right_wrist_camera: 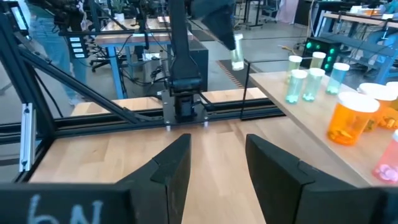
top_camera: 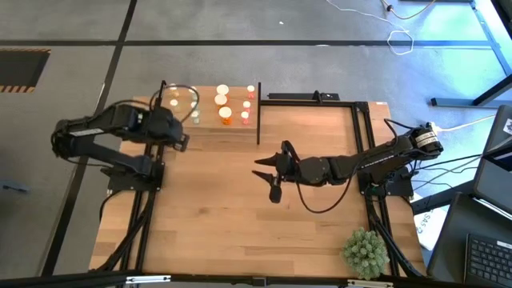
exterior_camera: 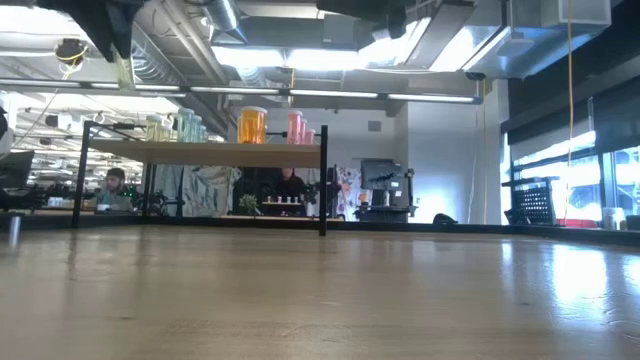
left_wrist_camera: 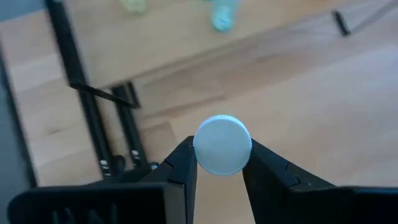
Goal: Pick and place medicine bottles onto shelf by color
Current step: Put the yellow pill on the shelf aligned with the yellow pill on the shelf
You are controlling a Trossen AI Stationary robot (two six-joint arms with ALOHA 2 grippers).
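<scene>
From above, the left pincer (top_camera: 178, 138) hangs just off the near edge of the shelf (top_camera: 210, 128), at its left end, with the orange bottles (top_camera: 225, 115) and reddish bottles (top_camera: 248, 102) ranked beyond it toward the shelf's right end; the right pincer (top_camera: 270, 172) waits over the bare middle of the desk (top_camera: 240, 216), well apart from the shelf, and a spiky green plant ball (top_camera: 366, 250) sits in front and to the right of it by the desk's corner. At desk height, the shelf stands raised on thin black posts, pale green bottles (exterior_camera: 178, 127) at one end, a large orange bottle (exterior_camera: 252, 124) and pink ones toward the other; people sit in the room beyond. The left wrist view shows the left pincer closed on a small bottle (left_wrist_camera: 222, 145), one finger each side of its ribbed white cap, held over the desk with the shelf edge and two pale green bottles (left_wrist_camera: 222, 17) ahead. The bottle looks light, rigid plastic; the round cap could roll or slip between flat pads, so a squeeze square across the cap or just under it seems safest. In the right wrist view, the right pincer (right_wrist_camera: 217, 165) stands parted and empty, the stocked shelf off to its side.
</scene>
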